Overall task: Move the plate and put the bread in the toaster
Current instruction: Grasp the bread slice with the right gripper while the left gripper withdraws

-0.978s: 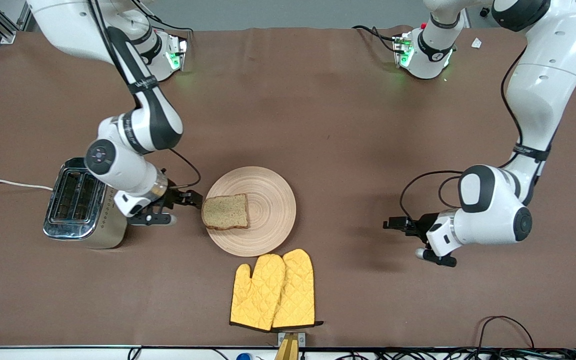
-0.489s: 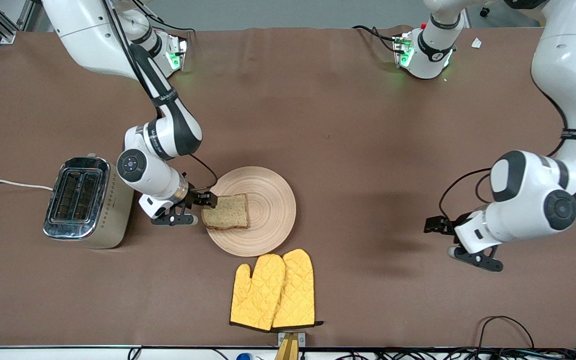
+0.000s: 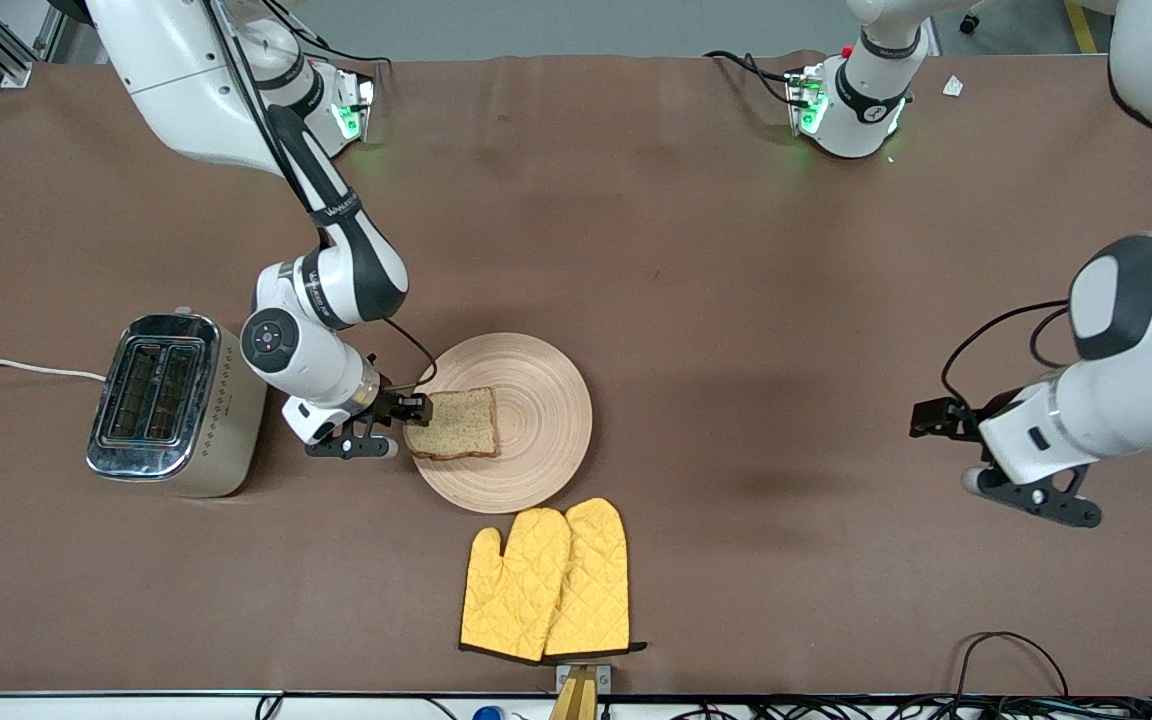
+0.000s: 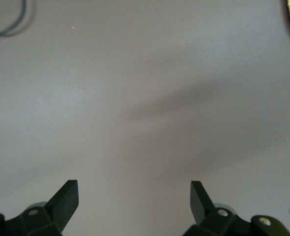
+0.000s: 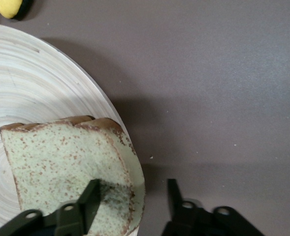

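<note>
Low over the ringed wooden plate (image 3: 526, 420), the right gripper (image 3: 414, 410) straddles the speckled square bread (image 3: 454, 422), not yet clamped.

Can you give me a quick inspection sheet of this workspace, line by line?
Surface: brown table.
Job's things: bread lies on the plate; toaster stands toward the right arm's end, slots empty.
Clutter: yellow oven mitts, nearer the camera than the plate.
Grippers: right gripper at the bread's edge, one finger on top of the slice, one beside it; left gripper open over bare table.
Cables: white toaster cord; dark cable at the table's near edge.
Surroundings: grey floor and a metal frame rail beyond the table.
</note>
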`<state>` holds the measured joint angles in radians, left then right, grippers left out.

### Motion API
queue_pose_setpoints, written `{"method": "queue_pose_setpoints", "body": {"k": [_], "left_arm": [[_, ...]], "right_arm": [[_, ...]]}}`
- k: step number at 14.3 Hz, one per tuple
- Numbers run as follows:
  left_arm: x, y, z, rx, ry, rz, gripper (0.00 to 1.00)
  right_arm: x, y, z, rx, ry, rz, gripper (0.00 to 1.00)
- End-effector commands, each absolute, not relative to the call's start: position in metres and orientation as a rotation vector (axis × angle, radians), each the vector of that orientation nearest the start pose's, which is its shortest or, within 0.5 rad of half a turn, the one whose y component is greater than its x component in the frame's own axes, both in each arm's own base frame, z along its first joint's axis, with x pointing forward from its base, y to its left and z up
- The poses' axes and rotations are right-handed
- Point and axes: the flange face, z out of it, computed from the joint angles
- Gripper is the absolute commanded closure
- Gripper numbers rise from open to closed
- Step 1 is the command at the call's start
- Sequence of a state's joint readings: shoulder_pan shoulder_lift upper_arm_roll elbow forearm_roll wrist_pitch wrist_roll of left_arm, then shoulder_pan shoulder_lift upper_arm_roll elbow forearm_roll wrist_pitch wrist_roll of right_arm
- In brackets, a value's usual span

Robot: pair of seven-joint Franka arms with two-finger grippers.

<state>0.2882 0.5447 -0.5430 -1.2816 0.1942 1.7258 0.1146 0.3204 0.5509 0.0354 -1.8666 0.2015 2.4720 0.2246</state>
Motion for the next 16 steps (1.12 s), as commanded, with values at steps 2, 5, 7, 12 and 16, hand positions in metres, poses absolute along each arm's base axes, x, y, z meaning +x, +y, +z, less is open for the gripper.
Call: {"method": "queue_pose_setpoints", "body": {"k": [2, 5, 7, 12, 16], "left_arm": [[0.675, -0.076, 0.512, -3.116, 0.530, 0.028, 0.00], [0.665, -0.070, 0.538, -3.102, 0.505, 0.010, 0.00], [0.656, -0.074, 0.560, -3.096, 0.503, -0.032, 0.00], [0.629, -0.070, 0.603, -3.088, 0.434, -0.031, 0.00], [0.615, -0.062, 0.626, -3.115, 0.355, -0.052, 0.00]], "right_arm": [[0.609, 0.227, 0.222, -2.972, 0.066, -0.011, 0.58], [0.608, 0.227, 0.222, -2.973, 0.065, 0.001, 0.63], [0.608, 0.228, 0.222, -2.973, 0.063, 0.001, 0.63], [0.609, 0.229, 0.227, -2.970, 0.078, 0.001, 0.72], [0.610, 0.238, 0.235, -2.963, 0.119, -0.008, 0.75]]}}
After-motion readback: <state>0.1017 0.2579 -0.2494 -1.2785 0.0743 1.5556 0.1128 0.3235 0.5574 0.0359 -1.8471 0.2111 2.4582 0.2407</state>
